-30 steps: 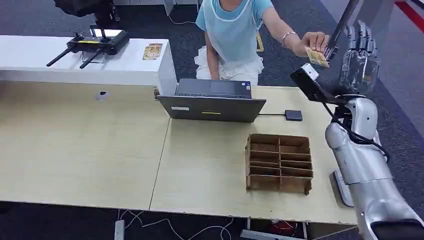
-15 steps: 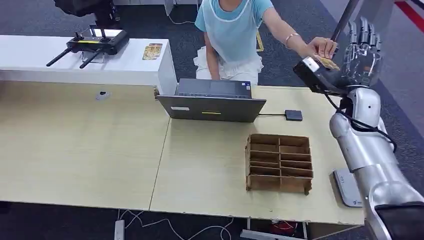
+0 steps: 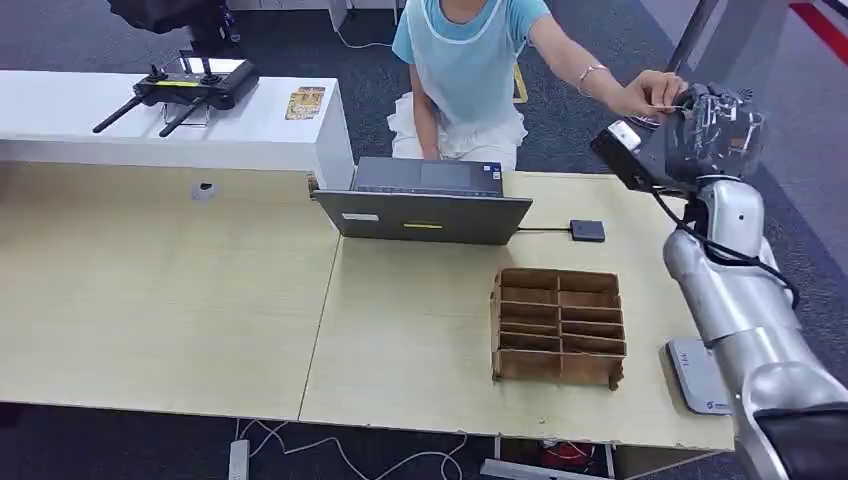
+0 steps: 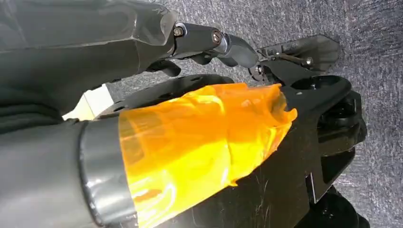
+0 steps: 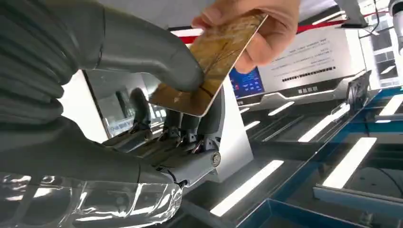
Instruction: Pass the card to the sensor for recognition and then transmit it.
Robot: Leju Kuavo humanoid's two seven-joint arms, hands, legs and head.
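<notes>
While a person's hand (image 5: 256,28) grips it, card (image 5: 209,66) — pinched by right hand (image 5: 142,95).

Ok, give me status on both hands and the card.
Right hand pinching card; person's hand also on it. Left hand empty, fingers open. Sensor unreached.

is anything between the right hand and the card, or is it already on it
Nothing visible stands between them. In the right wrist view the right hand already has its thumb pressed on the card, with its fingers behind it. The person's hand is also gripping the card's far end, so the handover is not finished.
</notes>
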